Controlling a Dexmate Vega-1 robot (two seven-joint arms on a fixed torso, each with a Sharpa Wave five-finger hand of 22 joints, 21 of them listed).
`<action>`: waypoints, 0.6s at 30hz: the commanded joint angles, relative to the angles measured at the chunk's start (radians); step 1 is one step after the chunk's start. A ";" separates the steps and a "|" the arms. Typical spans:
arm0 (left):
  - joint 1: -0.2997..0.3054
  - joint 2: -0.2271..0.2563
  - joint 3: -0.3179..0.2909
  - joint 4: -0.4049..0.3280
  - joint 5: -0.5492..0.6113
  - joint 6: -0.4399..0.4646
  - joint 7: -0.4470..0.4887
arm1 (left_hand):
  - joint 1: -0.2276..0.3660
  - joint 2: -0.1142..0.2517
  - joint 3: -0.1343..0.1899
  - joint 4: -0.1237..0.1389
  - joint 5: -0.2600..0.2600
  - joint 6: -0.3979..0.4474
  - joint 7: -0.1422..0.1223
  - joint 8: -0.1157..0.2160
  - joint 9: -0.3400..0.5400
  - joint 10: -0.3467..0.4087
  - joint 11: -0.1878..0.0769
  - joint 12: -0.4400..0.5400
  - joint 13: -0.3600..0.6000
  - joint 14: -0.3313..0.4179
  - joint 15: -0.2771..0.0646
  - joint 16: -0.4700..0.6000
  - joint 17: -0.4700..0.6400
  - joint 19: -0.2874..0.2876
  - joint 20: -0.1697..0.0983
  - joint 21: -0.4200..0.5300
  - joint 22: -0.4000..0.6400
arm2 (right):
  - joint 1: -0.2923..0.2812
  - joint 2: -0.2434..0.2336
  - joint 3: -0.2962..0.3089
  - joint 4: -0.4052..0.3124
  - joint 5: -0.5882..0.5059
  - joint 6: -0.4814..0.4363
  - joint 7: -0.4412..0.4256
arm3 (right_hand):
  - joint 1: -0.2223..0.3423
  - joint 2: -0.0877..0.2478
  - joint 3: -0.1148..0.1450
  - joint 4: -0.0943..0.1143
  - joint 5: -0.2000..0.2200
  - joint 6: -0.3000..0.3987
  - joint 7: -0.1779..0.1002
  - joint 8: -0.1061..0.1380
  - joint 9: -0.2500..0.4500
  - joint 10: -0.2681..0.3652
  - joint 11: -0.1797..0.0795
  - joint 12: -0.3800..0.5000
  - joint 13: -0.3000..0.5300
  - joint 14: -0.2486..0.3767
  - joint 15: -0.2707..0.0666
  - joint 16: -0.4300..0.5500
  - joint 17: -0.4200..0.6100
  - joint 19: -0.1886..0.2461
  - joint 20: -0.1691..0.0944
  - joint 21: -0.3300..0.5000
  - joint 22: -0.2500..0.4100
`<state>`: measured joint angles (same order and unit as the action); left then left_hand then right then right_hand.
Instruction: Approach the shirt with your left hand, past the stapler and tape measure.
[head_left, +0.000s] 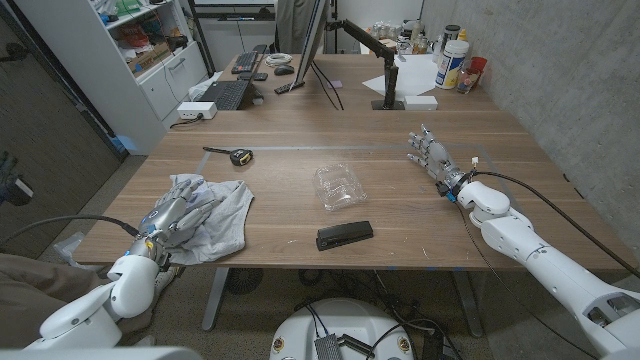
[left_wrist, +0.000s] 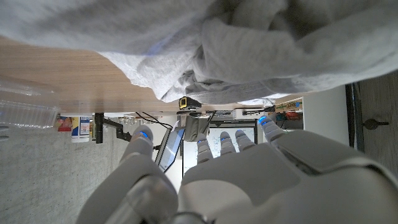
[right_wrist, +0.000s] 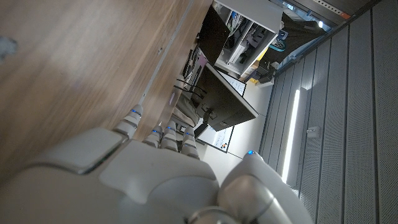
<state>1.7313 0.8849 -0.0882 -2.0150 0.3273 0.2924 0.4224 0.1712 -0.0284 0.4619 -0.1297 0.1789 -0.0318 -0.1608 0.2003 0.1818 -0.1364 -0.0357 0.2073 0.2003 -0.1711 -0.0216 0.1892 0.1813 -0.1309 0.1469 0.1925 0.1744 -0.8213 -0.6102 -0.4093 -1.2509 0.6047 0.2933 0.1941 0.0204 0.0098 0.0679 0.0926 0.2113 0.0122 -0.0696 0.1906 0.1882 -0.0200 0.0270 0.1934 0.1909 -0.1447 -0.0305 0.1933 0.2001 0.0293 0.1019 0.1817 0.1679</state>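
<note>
The table (head_left: 420, 230) is wooden and runs the width of the room in front of the robot.

The shirt (head_left: 225, 215) is a pale grey garment, crumpled in a heap at the table's near left corner, one edge close to the front rim. Judged from its folds, it is light, soft and limp. It will not hold its shape when lifted and will drape and drag. The raised ridges of bunched cloth near its middle look the best place to pinch; a flat edge would likely slide out of the fingers.

The left hand (head_left: 172, 222) is at the shirt's near-left edge, fingers apart and extended over the cloth, holding nothing. The left wrist view shows folds of cloth just beyond the fingertips (left_wrist: 144, 133). Whether they touch the fabric cannot be told.

The right hand (head_left: 432, 157) stands on the far right of the table, well apart from the shirt, fingers apart and empty.

A clear plastic container (head_left: 338, 187) lies mid-table. The stapler (head_left: 344, 235), black, lies near the front edge, to the right of the shirt. The tape measure (head_left: 240, 156) lies beyond the shirt, towards the far side.
</note>
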 joint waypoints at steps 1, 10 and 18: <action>0.000 0.004 -0.006 0.012 -0.010 0.005 -0.011 | -0.003 0.002 -0.001 -0.003 0.007 0.008 -0.004 0.003 0.000 0.003 0.002 0.004 0.002 -0.071 0.011 0.007 0.002 0.002 0.012 0.002 0.003 | 0.001 -0.001 -0.004 -0.002 -0.008 0.001 0.000 | 0.006 0.000 -0.005 0.005 0.009 -0.006 -0.001 0.000 0.003 -0.009 -0.002 0.005 0.002 -0.010 -0.001 0.006 -0.001 -0.007 0.002 0.004 0.001; -0.008 0.011 0.001 0.029 -0.021 0.011 -0.017 | 0.002 0.010 0.001 -0.006 0.006 0.019 -0.006 -0.002 0.000 0.011 0.000 0.007 0.001 -0.063 0.010 0.006 0.002 0.010 0.013 0.004 0.003 | 0.001 -0.001 -0.005 -0.006 -0.007 -0.005 -0.001 | 0.008 0.001 -0.006 0.006 0.009 -0.006 0.000 0.001 0.003 -0.010 -0.003 0.005 0.002 -0.010 -0.001 0.006 -0.001 -0.007 0.002 0.004 0.001; -0.009 0.019 -0.001 0.032 -0.021 0.013 -0.010 | 0.002 0.008 -0.001 -0.007 0.005 0.005 -0.011 -0.012 0.000 0.006 0.001 0.005 0.001 -0.068 0.008 0.003 0.002 0.003 0.012 0.001 0.003 | 0.001 0.003 -0.007 -0.004 -0.004 -0.010 -0.003 | 0.009 0.002 -0.006 0.006 0.010 -0.005 0.000 0.001 0.003 -0.010 -0.003 0.006 0.002 -0.010 -0.001 0.006 -0.002 -0.007 0.002 0.004 0.001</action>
<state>1.7271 0.8963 -0.0912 -1.9931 0.3108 0.3013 0.4083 0.1702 -0.0274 0.4619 -0.1297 0.1789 -0.0193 -0.1627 0.1992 0.1818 -0.1268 -0.0370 0.2073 0.2003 -0.1711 -0.0216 0.1891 0.1815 -0.1255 0.1522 0.1925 0.1744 -0.8212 -0.6113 -0.4130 -1.2567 0.5991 0.2870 0.1923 0.0204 0.0097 0.0636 0.0969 0.2113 0.0123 -0.0695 0.1906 0.1882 -0.0236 0.0233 0.1934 0.1910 -0.1447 -0.0305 0.1933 0.1951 0.0293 0.1019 0.1817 0.1679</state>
